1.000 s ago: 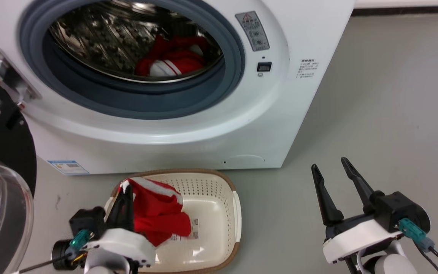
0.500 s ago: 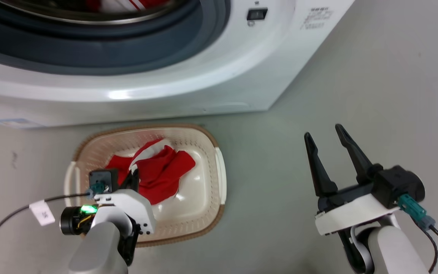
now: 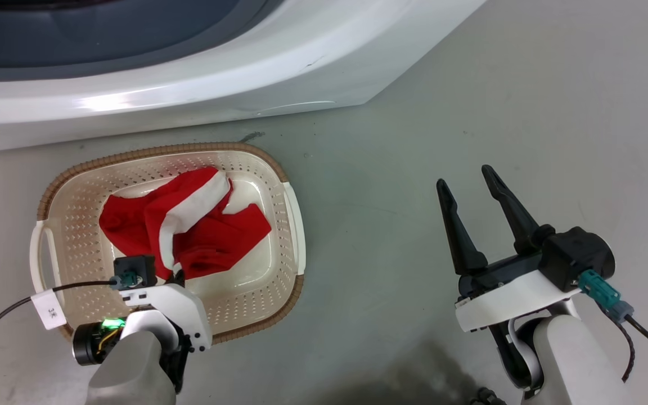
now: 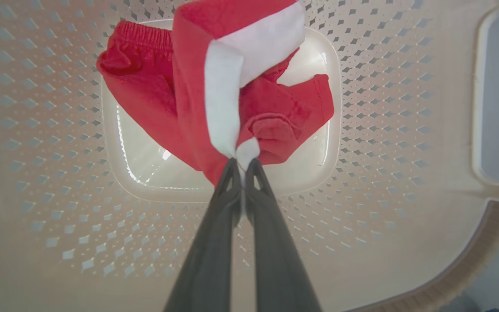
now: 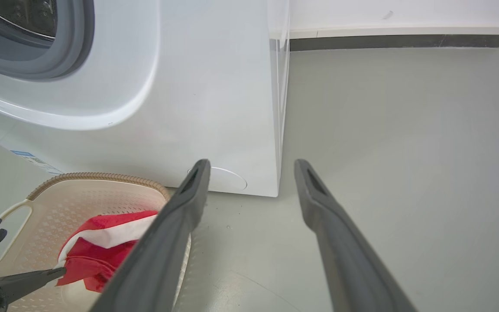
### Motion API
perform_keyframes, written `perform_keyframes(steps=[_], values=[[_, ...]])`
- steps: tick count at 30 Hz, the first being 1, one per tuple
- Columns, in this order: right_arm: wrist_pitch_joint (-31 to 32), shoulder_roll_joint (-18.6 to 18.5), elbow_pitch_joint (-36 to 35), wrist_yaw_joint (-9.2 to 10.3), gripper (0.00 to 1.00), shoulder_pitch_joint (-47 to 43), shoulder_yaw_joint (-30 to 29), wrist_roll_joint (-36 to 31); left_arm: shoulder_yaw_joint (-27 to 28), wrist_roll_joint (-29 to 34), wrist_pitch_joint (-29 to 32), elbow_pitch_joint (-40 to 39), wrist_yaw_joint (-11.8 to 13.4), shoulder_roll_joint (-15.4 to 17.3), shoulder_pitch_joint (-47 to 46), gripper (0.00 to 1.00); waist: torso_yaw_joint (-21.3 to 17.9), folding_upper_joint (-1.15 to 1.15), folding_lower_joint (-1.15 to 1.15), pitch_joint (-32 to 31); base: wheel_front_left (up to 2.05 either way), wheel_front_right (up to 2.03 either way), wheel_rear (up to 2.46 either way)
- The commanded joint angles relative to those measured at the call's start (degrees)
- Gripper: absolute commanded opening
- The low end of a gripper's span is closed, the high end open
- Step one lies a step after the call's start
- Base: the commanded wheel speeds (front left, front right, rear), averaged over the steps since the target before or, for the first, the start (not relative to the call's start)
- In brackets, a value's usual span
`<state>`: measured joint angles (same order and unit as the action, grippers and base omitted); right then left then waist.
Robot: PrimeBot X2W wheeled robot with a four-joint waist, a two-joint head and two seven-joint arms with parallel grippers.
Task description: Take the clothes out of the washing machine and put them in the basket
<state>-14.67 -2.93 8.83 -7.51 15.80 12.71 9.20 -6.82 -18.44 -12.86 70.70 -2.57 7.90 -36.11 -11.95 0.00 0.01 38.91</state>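
The bright red soft garment [image 3: 183, 225] with its broad white band lies crumpled on the glossy bottom of the cream perforated plastic basket [image 3: 76, 225], which has a brown woven-look rim. My left gripper [image 4: 241, 162] pinches its white trim. My right gripper [image 3: 464, 175] gapes wide over grey floor [image 3: 470, 84], beside the white washing machine [image 3: 189, 84].

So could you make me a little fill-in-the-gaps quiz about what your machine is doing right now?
1. The left pincer is shut on a red and ____ garment.
2. The basket that the garment lies in is cream with a ____ woven-look rim.
3. The right pincer is ____ and holds nothing.
Missing words: white; brown; open.
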Motion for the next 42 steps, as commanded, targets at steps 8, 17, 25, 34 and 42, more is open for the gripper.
perform_keyframes(steps=[8, 17, 25, 34, 42], values=[[-0.50, 0.07, 2.23, 0.04, 1.00, -1.08, -1.70, -1.21, -1.84, 1.58, -2.36, -2.09, -1.08, -1.08, 2.36, 1.00, 3.70, 0.00, -0.01, -9.62, 0.00, 0.00, 0.00], [0.56, 0.06, 2.14, 0.04, 1.00, -5.29, -3.80, -2.29, -3.99, 7.45, -2.40, -18.10, 1.67, -0.86, 8.42, 1.00, 7.21, 0.00, -0.01, -18.90, 0.00, 0.00, 0.00], [1.92, 0.07, 0.48, 0.04, 1.00, -7.66, -4.29, -1.88, -3.48, 10.45, -2.35, -30.02, 2.89, 0.02, 9.00, 1.00, 7.45, 0.00, -0.01, -22.19, 0.00, 0.00, 0.00], [2.42, 0.07, -1.13, 0.04, 1.00, -8.57, -3.55, -1.29, -1.18, 10.46, -2.35, -33.70, 2.70, 1.19, 2.00, 1.00, 5.79, 0.00, -0.01, -23.16, 0.00, 0.00, 0.00], [2.25, 0.07, -2.39, 0.04, 1.00, -8.20, -2.38, -0.07, -0.23, 9.96, -1.60, -27.14, 0.89, 4.03, -9.41, 1.00, 2.35, 0.00, -0.01, -20.86, 0.00, 0.00, 0.00]])
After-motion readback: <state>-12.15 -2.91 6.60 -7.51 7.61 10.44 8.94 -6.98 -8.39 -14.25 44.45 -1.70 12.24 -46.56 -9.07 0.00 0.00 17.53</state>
